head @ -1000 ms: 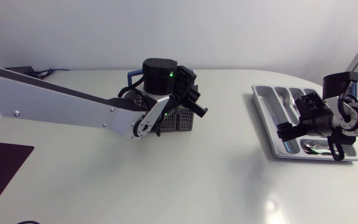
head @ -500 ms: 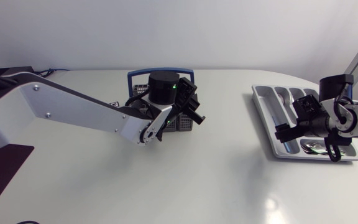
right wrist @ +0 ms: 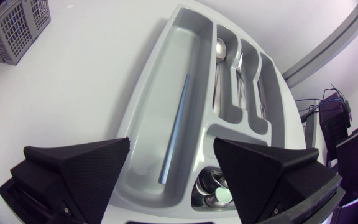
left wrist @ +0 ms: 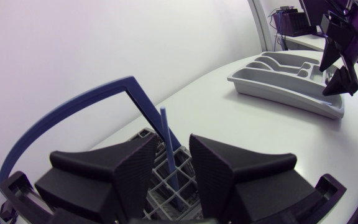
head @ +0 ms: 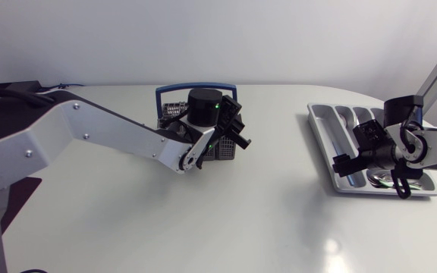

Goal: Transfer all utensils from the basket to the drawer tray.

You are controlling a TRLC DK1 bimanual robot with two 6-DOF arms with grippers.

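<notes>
Basket (head: 174, 111) sits at upper centre in the head view under its blue handle (head: 196, 89). The left arm comes in from the left edge, and the left gripper (head: 232, 135) hangs over the basket's right part, covering most of it. From above, no utensil can be made out there.

The left wrist view supplies what is missing. A blue stick (left wrist: 168, 155) stands almost upright in the basket's grid (left wrist: 161, 180), right in the gap between the fingers (left wrist: 114, 168). Its long axis runs up out of the basket. The fingers stand narrowly apart and, as far as can be seen, touch neither side of it. The coming move likely turns on this: close across the stick, then lift along its length so it clears the grid (and the handle beside it). The left arm is much the nearer.

Well apart, at the right of the head view, lies the tray (head: 321, 129), with the right gripper (head: 369, 171) hovering over its near end, spread wide and holding nothing. The right wrist view best shows the tray's contents: another stick (right wrist: 174, 127) flat along the long compartment, and spoons (right wrist: 213, 194) in the smaller ones.
</notes>
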